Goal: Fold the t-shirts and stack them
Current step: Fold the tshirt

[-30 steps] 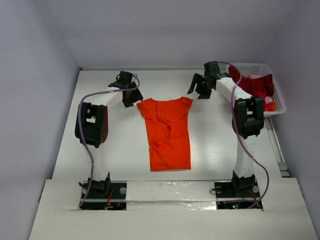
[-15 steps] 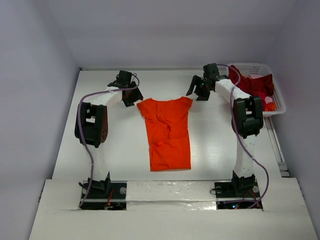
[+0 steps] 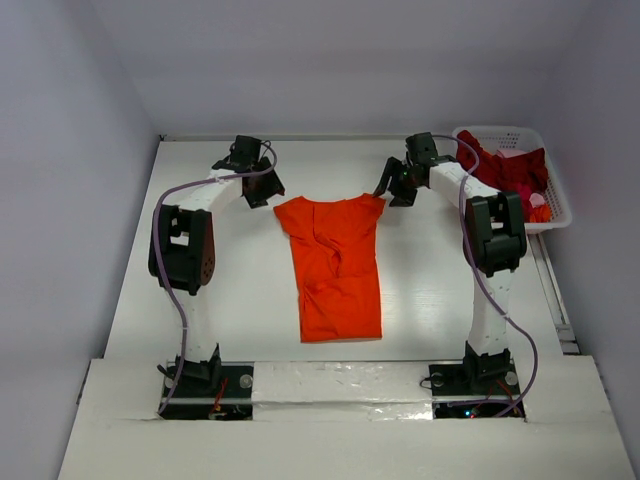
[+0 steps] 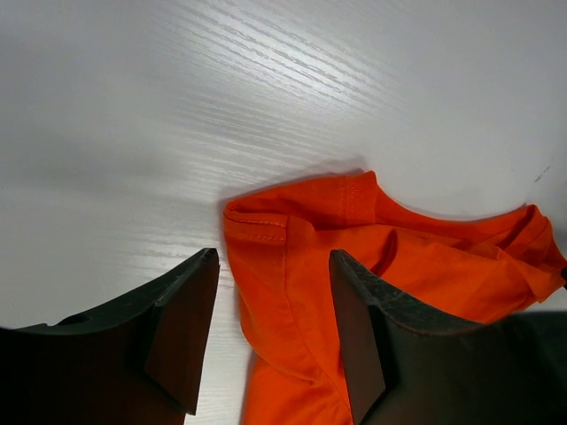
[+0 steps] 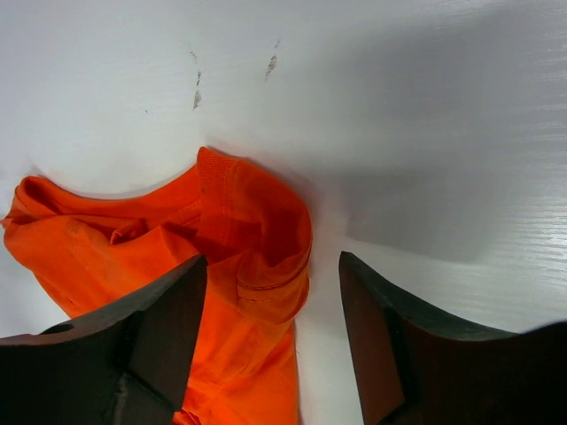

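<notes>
One creased orange cloth t-shirt (image 3: 336, 265) lies flat; left gripper (image 4: 275, 266) and right gripper (image 5: 273, 261) both gape, grasping nothing

White table (image 3: 240, 290), faint wood grain, a few small dark marks, 1 orange shirt (image 3: 338, 265) lying near the middle, rumpled, sleeves toward the far side, 1 white basket (image 3: 505, 135) at the far right corner, apart from the shirt

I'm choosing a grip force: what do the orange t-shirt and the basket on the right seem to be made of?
The orange t-shirt looks like soft, matte knit cloth: it wrinkles, and its hems are folded over and stitched. The basket is probably white plastic, given its rigid-looking open lattice walls.
</notes>
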You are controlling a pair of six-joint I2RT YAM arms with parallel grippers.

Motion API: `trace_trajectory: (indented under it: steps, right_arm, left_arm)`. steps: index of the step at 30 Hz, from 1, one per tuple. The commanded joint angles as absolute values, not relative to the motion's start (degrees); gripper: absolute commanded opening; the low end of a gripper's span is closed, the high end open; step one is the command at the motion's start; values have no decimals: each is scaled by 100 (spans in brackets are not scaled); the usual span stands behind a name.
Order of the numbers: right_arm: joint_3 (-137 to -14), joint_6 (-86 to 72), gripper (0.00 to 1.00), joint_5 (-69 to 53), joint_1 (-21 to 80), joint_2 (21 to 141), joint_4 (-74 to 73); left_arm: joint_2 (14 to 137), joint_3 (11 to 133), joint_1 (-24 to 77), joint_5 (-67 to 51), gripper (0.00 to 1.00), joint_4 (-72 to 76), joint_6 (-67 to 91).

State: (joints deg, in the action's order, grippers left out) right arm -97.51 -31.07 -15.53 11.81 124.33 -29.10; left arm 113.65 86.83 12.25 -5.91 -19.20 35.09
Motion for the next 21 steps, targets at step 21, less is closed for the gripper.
trace_trajectory:
  steps: [21]
  right_arm:
    - [-9299,-3489,49,-1854,1204,12270,-2496]
  left_arm:
    - [11224,8877,1143,-677,49,-2039,3428]
